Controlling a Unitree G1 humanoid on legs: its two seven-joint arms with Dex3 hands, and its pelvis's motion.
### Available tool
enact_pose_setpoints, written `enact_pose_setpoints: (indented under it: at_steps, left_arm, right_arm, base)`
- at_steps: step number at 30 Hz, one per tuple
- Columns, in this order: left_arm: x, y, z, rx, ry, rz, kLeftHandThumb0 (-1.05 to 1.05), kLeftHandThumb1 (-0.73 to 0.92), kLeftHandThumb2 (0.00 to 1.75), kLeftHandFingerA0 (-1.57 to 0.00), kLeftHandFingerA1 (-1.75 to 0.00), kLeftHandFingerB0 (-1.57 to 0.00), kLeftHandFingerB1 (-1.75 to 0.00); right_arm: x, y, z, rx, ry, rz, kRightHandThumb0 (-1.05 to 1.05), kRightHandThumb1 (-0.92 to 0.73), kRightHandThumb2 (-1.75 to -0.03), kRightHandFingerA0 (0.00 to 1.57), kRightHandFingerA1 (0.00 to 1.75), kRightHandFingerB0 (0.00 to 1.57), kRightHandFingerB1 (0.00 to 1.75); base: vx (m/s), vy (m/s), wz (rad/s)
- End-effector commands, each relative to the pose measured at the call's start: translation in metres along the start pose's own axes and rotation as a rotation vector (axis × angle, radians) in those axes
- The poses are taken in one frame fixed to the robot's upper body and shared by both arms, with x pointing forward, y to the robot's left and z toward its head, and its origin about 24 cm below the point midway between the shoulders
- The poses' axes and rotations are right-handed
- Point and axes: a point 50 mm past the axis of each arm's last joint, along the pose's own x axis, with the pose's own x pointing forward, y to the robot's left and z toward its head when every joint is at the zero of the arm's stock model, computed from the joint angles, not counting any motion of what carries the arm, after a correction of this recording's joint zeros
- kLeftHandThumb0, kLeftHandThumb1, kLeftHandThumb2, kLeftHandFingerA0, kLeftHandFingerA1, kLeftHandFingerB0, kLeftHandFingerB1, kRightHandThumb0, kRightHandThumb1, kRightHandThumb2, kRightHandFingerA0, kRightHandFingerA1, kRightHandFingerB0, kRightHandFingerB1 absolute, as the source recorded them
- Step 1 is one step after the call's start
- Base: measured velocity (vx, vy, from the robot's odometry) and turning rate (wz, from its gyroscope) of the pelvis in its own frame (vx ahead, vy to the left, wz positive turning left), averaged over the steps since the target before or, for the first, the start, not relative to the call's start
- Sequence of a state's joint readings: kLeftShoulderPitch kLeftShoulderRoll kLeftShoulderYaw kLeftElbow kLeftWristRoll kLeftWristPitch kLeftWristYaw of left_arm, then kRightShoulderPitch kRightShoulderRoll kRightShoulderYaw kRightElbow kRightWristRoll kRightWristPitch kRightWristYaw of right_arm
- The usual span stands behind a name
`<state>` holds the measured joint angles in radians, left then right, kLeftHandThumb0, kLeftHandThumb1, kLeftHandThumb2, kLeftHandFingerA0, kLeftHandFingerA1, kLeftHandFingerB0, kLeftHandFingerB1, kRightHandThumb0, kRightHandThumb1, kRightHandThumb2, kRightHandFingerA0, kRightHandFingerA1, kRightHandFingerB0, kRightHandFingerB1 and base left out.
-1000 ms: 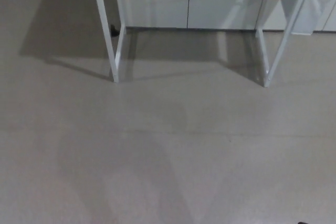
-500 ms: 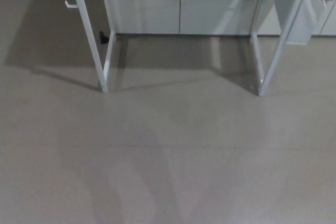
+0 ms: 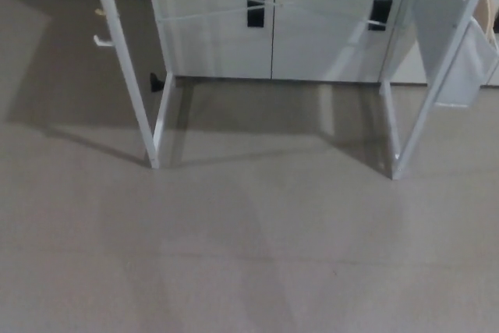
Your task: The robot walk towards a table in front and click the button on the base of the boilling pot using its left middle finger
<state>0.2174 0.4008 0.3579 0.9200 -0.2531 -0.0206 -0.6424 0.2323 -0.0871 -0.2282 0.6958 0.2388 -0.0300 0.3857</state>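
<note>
Neither hand is in view, so their state can't be told. The pot and its button don't show either; only the lower part of the table does. White table legs [image 3: 125, 68] stand on the grey floor [image 3: 249, 255], left front leg near picture left, right front leg [image 3: 433, 91] near picture right. Behind them are white cabinet doors [image 3: 273, 29] with black handles [image 3: 256, 10].
</note>
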Motion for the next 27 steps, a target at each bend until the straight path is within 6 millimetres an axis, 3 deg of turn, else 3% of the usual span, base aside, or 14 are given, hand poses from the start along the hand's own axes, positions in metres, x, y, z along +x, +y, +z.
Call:
enact_pose_setpoints:
  at_steps: [1, 9, 18, 24, 27]
  left_arm:
    - [-0.003, 0.003, 0.005, 0.043, -0.019, 0.0, -0.15, 0.48, 0.53, -0.52, -0.44, -0.38, -0.34]
    - [-0.002, 0.004, 0.003, 0.033, -0.006, 0.014, -0.17, 0.45, 0.55, -0.48, -0.45, -0.39, -0.36]
    - [-0.002, 0.004, 0.004, 0.047, -0.002, 0.015, -0.21, 0.44, 0.57, -0.52, -0.46, -0.39, -0.37]
    - [0.005, -0.002, 0.013, 0.076, -0.034, -0.002, -0.21, 0.45, 0.57, -0.52, -0.46, -0.4, -0.37]
    - [0.008, -0.006, 0.008, 0.049, -0.009, 0.0, -0.21, 0.45, 0.57, -0.52, -0.46, -0.45, -0.38]
  right_arm:
    - [-0.003, -0.006, 0.002, -0.006, -0.004, -0.017, -0.05, -0.49, -0.53, 0.61, 0.52, 0.38, 0.41]
    - [-0.002, -0.007, 0.002, -0.022, -0.003, -0.013, -0.05, -0.49, -0.53, 0.58, 0.52, 0.41, 0.42]
    - [-0.003, -0.006, 0.001, -0.022, -0.001, 0.003, -0.06, -0.51, -0.53, 0.56, 0.51, 0.38, 0.41]
    - [0.005, -0.008, 0.015, -0.039, -0.022, 0.001, -0.09, -0.49, -0.54, 0.51, 0.51, 0.39, 0.42]
    - [0.001, -0.013, 0.014, -0.058, -0.015, -0.023, -0.1, -0.47, -0.54, 0.54, 0.51, 0.4, 0.42]
  base:
    - [0.36, -0.424, 0.43]
    - [0.27, -0.061, -0.01]
    - [0.38, 0.185, -0.14]
    - [0.35, 0.072, 0.11]
    - [0.39, -0.066, 0.18]
